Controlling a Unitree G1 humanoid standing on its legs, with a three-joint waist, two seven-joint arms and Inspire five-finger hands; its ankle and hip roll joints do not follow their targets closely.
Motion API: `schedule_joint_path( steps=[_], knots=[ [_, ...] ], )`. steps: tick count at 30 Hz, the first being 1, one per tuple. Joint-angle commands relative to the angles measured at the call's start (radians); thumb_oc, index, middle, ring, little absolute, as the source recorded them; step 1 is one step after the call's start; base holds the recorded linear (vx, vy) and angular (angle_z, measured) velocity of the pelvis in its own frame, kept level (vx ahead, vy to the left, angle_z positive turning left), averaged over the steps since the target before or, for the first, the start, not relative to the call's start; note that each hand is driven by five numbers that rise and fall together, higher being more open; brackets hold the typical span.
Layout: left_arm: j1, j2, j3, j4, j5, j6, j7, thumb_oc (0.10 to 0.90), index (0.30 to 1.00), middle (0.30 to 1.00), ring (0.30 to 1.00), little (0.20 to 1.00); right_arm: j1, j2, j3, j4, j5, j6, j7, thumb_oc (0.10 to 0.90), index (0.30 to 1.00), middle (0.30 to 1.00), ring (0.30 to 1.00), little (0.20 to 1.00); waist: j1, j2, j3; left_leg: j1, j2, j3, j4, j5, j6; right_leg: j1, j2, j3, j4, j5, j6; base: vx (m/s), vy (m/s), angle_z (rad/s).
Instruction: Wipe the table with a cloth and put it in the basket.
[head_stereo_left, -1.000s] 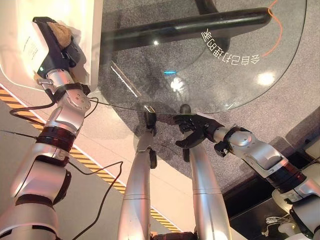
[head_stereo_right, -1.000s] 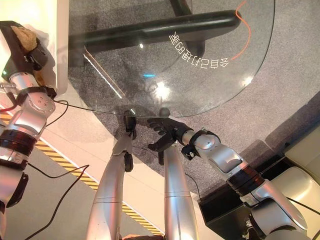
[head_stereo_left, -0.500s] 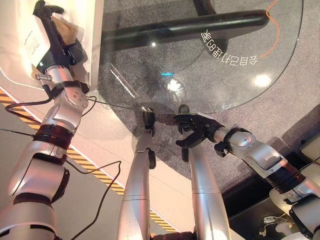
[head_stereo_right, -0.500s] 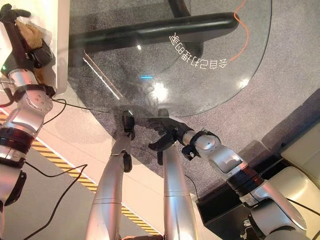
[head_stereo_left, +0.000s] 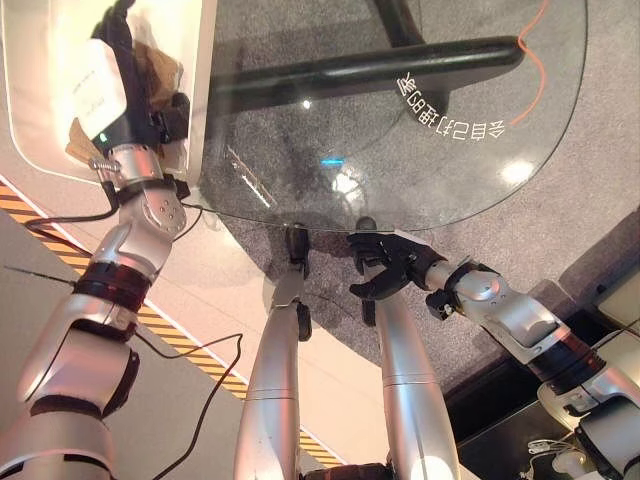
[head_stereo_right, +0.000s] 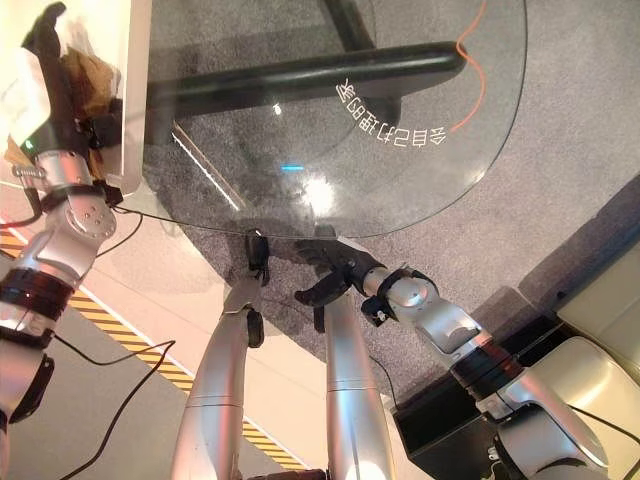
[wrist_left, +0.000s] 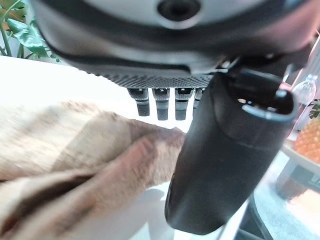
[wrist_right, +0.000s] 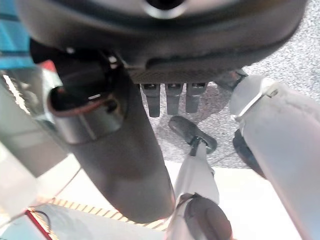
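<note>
The round glass table (head_stereo_left: 420, 130) is taking up most of the head views, with the white basket (head_stereo_left: 40, 120) sitting against its left edge. The left hand (head_stereo_left: 120, 90) is reaching over the basket with the brown cloth (head_stereo_left: 155, 65) at its fingers. In the left wrist view the cloth (wrist_left: 85, 165) is lying loose past straightened fingers (wrist_left: 162, 102) and thumb, hand relaxed, not clamping. The right hand (head_stereo_left: 385, 265) is hanging idle just below the table's near edge, fingers loosely spread, holding nothing. Judgement: wiping appears finished and the drop into the basket is in hand. Next move calls for checking the cloth is lying fully inside the basket, then lifting the left hand clear.
</note>
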Motion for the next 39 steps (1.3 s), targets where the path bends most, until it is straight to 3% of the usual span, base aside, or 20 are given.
schedule_joint_path(
  steps=[1, 12, 20, 23, 26, 31, 32, 33, 39],
  knots=[
    [0.038, 0.078, 0.121, -0.070, 0.062, -0.038, 0.014, 0.800, 0.900, 0.900, 0.900, 0.900, 0.109, 0.026, -0.036, -0.126, -0.027, -0.063, 0.027, 0.800, 0.900, 0.900, 0.900, 0.900, 0.034, 0.025, -0.026, 0.104, -0.044, 0.030, 0.011, -0.090, 0.026, 0.098, 0.054, 0.009, -0.144, 0.047, 0.030, -0.03, -0.065, 0.01],
    [0.183, 0.160, 0.238, -0.134, 0.006, -0.061, -0.065, 0.800, 0.900, 0.900, 0.900, 0.900, 0.197, 0.014, -0.086, -0.136, -0.059, -0.097, 0.080, 0.800, 0.900, 0.900, 0.900, 0.900, 0.050, 0.025, -0.026, 0.292, -0.050, 0.015, -0.027, -0.097, 0.016, 0.313, 0.037, -0.020, -0.198, 0.023, 0.023, -0.02, -0.050, 0.00],
    [0.248, 0.155, 0.282, -0.168, -0.018, -0.112, -0.091, 0.800, 0.900, 0.900, 0.900, 0.900, 0.230, 0.031, -0.090, -0.111, -0.074, -0.092, 0.080, 0.800, 0.900, 0.900, 0.900, 0.900, 0.060, 0.015, -0.026, 0.401, -0.055, 0.001, -0.050, -0.097, 0.012, 0.429, 0.036, -0.024, -0.230, 0.015, 0.019, -0.03, -0.065, 0.05],
    [0.364, 0.110, 0.323, -0.206, -0.074, -0.179, -0.134, 0.800, 0.900, 0.900, 0.900, 0.900, 0.279, 0.034, -0.089, -0.037, -0.250, -0.121, 0.040, 0.800, 0.900, 0.900, 0.900, 0.900, 0.073, 0.005, -0.026, 0.486, -0.054, -0.013, -0.078, -0.099, 0.008, 0.521, 0.038, -0.030, -0.258, 0.004, 0.016, -0.04, -0.103, 0.01],
    [0.473, 0.051, 0.350, -0.267, -0.114, -0.200, -0.194, 0.800, 0.900, 0.900, 0.900, 0.900, 0.334, 0.033, -0.104, -0.003, -0.348, -0.126, 0.005, 0.800, 0.900, 0.900, 0.900, 0.900, 0.081, -0.001, -0.027, 0.541, -0.049, -0.022, -0.105, -0.094, 0.006, 0.577, 0.042, -0.032, -0.272, -0.004, 0.012, -0.04, -0.097, -0.07],
    [0.674, -0.077, 0.342, -0.352, -0.165, -0.204, -0.276, 0.800, 0.900, 0.900, 0.900, 0.900, 0.451, 0.091, -0.157, 0.130, -0.403, -0.178, -0.058, 0.800, 0.900, 0.900, 0.900, 0.900, 0.095, -0.010, -0.086, 0.624, -0.043, -0.046, -0.164, -0.090, 0.004, 0.666, 0.039, -0.041, -0.304, -0.020, 0.012, 0.00, -0.151, -0.02],
    [0.737, -0.119, 0.333, -0.345, -0.222, -0.212, -0.349, 0.800, 0.900, 0.900, 0.900, 0.900, 0.487, 0.127, -0.178, 0.194, -0.406, -0.194, -0.077, 0.800, 0.900, 0.900, 0.900, 0.900, 0.102, -0.013, -0.117, 0.656, -0.039, -0.055, -0.190, -0.089, 0.002, 0.704, 0.035, -0.049, -0.321, -0.024, 0.014, 0.03, -0.249, -0.02],
    [0.783, -0.161, 0.319, -0.329, -0.248, -0.198, -0.422, 0.800, 0.900, 0.900, 0.900, 0.900, 0.512, 0.157, -0.197, 0.258, -0.380, -0.208, -0.089, 0.800, 0.900, 0.900, 0.900, 0.900, 0.110, -0.016, -0.143, 0.689, -0.036, -0.064, -0.215, -0.088, 0.001, 0.744, 0.032, -0.057, -0.342, -0.024, 0.015, 0.03, -0.273, -0.02],
    [0.882, -0.251, 0.231, -0.178, -0.282, -0.198, -0.567, 0.800, 0.900, 0.900, 0.900, 0.900, 0.551, 0.228, -0.230, 0.458, -0.368, -0.222, -0.116, 0.800, 0.900, 0.900, 0.900, 0.900, 0.130, -0.020, -0.239, 0.806, -0.017, -0.084, -0.284, -0.084, -0.007, 0.894, 0.034, -0.083, -0.432, -0.016, 0.015, 0.05, -0.183, 0.11]
  ],
)
